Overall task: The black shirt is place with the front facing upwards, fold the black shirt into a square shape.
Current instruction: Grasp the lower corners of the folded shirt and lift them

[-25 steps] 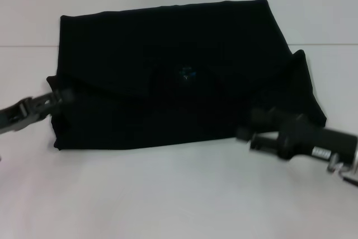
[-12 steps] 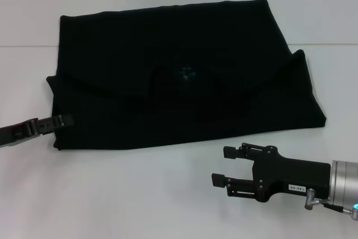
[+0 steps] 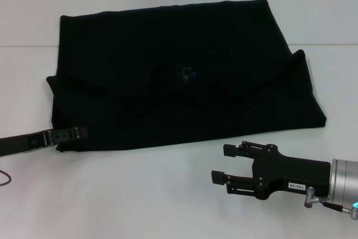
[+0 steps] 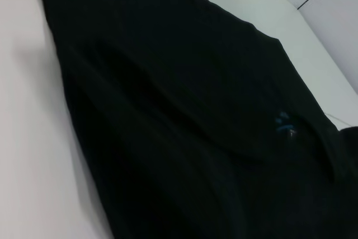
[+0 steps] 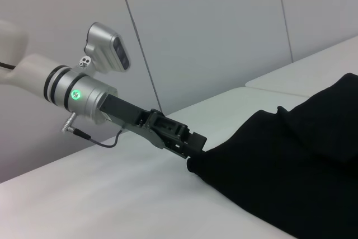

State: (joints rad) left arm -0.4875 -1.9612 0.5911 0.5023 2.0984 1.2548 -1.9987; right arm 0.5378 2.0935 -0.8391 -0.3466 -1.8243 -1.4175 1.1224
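Since half a second ago our left tool [image 3: 78, 134] has slid right along the black shirt [image 3: 179, 76]'s lower-left corner; whether it grips cloth we cannot tell. Our right tool [image 3: 221, 163] hangs open and empty at lower right. Soft, matte, folded roughly rectangular, the shirt fills the white worktop [image 3: 140, 194]'s centre, blue logo [image 3: 185, 72] showing.

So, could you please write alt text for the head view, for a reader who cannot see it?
A partly folded black shirt lies on a white table, a small blue logo showing at its middle. The left end effector sits at its near left corner; the right end effector, open, is off the cloth in front.
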